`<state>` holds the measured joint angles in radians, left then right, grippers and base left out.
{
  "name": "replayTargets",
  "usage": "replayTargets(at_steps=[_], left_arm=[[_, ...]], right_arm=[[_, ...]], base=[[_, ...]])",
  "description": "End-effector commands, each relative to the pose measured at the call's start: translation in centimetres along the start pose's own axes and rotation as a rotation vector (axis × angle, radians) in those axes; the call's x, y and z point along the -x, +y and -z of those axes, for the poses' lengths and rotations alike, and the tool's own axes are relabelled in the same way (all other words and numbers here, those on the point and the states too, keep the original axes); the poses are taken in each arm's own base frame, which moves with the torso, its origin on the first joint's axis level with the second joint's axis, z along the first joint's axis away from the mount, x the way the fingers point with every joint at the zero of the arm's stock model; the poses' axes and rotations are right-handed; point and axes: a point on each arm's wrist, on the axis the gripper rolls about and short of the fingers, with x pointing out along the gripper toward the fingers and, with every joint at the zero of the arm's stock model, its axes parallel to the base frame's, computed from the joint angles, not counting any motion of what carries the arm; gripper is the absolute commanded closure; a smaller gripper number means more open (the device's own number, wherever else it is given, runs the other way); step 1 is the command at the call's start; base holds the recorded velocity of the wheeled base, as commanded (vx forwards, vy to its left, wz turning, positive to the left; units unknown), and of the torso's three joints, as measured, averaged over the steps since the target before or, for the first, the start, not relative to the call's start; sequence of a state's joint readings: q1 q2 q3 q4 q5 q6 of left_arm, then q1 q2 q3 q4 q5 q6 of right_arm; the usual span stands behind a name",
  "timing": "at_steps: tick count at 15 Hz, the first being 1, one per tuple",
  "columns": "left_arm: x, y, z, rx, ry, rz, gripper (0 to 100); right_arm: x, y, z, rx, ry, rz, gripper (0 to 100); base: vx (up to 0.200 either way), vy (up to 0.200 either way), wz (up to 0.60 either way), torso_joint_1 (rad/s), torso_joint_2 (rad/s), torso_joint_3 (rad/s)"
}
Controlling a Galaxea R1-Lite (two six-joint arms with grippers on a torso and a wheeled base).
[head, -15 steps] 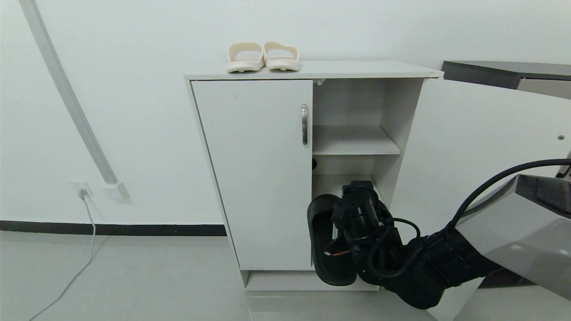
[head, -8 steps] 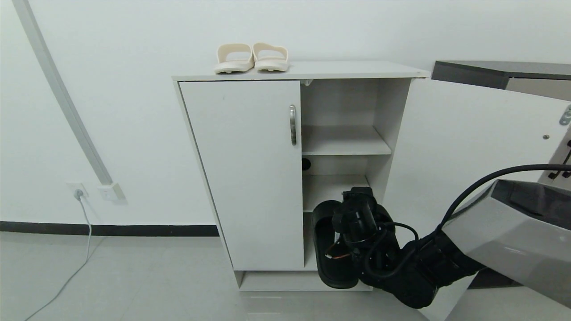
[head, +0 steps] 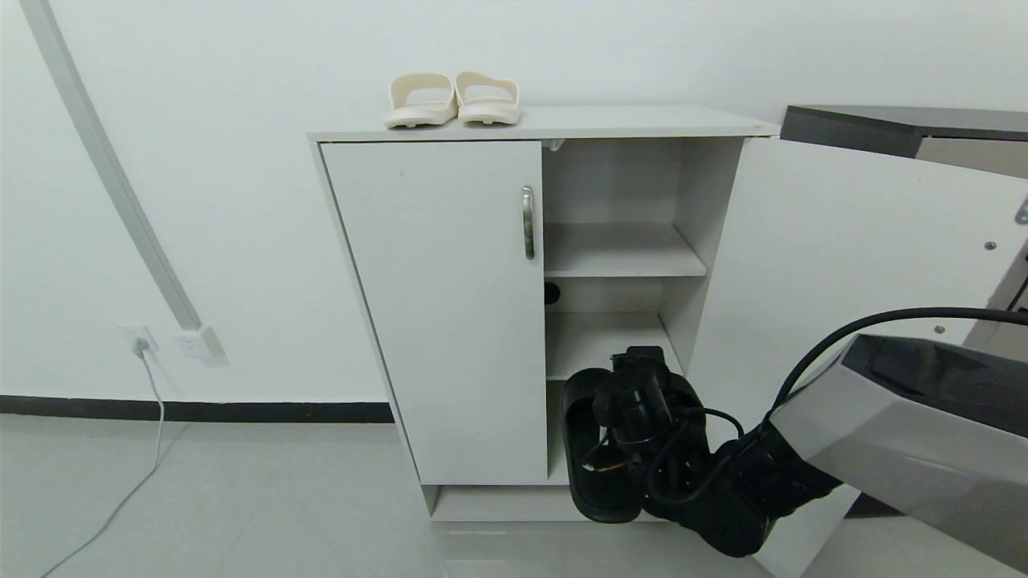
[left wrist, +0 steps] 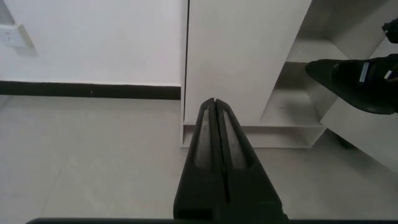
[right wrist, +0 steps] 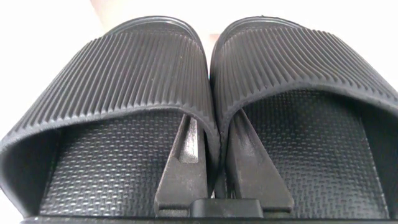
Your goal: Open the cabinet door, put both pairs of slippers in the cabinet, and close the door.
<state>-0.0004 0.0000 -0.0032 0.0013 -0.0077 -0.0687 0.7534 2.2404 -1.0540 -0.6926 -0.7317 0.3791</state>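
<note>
Progress looks close to halfway. The cabinet (head: 642, 120) has its right door (head: 843, 265) swung wide open, while the left door (head: 434, 305) is shut. The black slippers (head: 590, 449) are at the mouth of the bottom compartment, heels sticking out past the front edge; whether they rest on its floor cannot be told. The right gripper (right wrist: 214, 143) has one finger inside each slipper and pinches the two adjoining strap edges together. The left gripper (left wrist: 214, 112) hangs over the floor in front of the cabinet, its fingers pressed together on nothing.

Left to do, by this reckoning: letting go of the black pair, storing the beige slippers (head: 452, 100) that sit on the cabinet top, and closing the right door. The two shelves (head: 618, 257) above are bare. The open door stands close beside the right arm, so room there is tight.
</note>
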Motion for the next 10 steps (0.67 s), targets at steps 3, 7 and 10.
replayTargets(at_steps=[3,7,10], left_arm=[[-0.01,0.00,0.00,0.000,0.002,-0.001,100],[-0.01,0.00,0.00,-0.001,0.002,-0.001,100],[-0.01,0.00,0.00,0.000,0.002,-0.001,100]], right_arm=[[-0.57,-0.19,0.49,0.006,0.011,0.012,100],[-0.90,-0.17,0.31,-0.002,0.006,0.014,100],[-1.37,-0.10,0.55,0.005,-0.018,0.009,100]], base=[[0.000,0.000,0.00,0.004,0.00,-0.162],[0.000,0.000,0.00,0.002,0.00,-0.193],[0.000,0.000,0.00,0.007,0.00,-0.196]])
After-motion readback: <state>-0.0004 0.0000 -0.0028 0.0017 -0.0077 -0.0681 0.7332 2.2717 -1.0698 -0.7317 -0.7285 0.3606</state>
